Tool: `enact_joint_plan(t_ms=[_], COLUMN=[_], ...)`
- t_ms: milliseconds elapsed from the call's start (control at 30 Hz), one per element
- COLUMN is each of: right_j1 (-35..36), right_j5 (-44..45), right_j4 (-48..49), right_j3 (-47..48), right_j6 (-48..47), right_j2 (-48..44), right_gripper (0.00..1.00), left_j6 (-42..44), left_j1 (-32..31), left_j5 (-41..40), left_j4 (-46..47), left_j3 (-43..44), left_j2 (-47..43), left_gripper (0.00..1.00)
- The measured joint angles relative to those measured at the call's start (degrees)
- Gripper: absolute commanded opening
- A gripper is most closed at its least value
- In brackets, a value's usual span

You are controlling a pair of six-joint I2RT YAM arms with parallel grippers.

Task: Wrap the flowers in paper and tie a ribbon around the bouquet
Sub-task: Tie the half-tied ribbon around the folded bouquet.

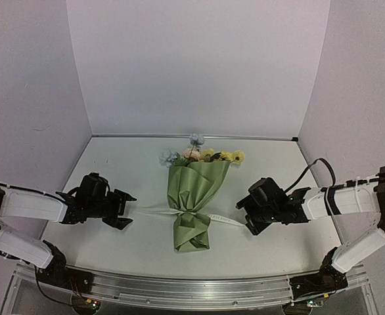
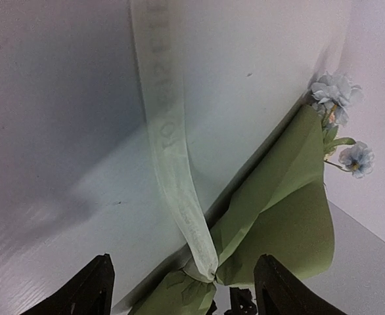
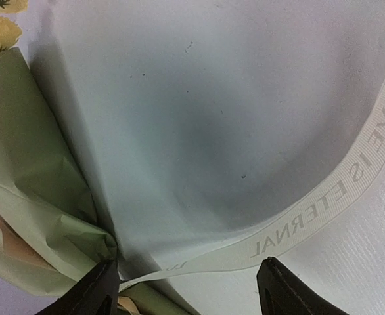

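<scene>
Near the middle of the white table [image 1: 127,164] I see the bouquet [image 1: 194,197], a cone of olive-green paper [image 1: 199,180]. It lies flat, with its wide rim toward the far side and its crumpled narrow end toward the near edge. Pale blue, yellow and pink artificial flowers [image 1: 202,155] show beyond the rim. A narrow cream-white ribbon [image 1: 154,211] with printed lettering is cinched around the waist, one tail lying out to the left and the other to the right. My left gripper [image 1: 130,210] sits left of the bouquet with its jaws wide and empty. The left tail runs toward it and touches neither of its fingers [image 2: 90,289]. My right gripper [image 1: 245,215] sits just right of the waist, jaws likewise wide and holding nothing. The right tail curves across the table ahead of it.
</scene>
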Motion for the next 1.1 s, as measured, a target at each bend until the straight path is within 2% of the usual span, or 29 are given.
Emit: enact_joint_plan(t_ms=[200,333,467,767,1100], right_j1=[0.00,0.00,0.00,0.43,3.97], right_j5=[0.01,-0.60,-0.44,0.66,-0.02], right_j4=[3.73,6.78,7.64,3.75,4.66], right_j3=[-0.06,-1.26,-3.29,-4.33,-4.31], right_j6=[3.54,5.55,6.40,5.97,8.36], right_j2=[2.95,4.34,3.40,-4.82,-2.20], right_gripper=[0.70,0.70,0.70,0.70,0.71], left_j6=[-9.01,-11.47,-12.39,-13.32,-13.50], left_j1=[-5.98,-7.85,-8.95,-11.51,-12.25], left_j5=[-2.29,-3.08,-3.68,-4.00,-5.49], left_j4=[9.77,15.31,17.32,21.06,24.44], left_j3=[2.49,4.89,7.71,9.80,9.31], left_j2=[12.28,17.25,19.95,24.38,25.39], left_gripper=[0.75,0.74,0.73,0.69,0.39])
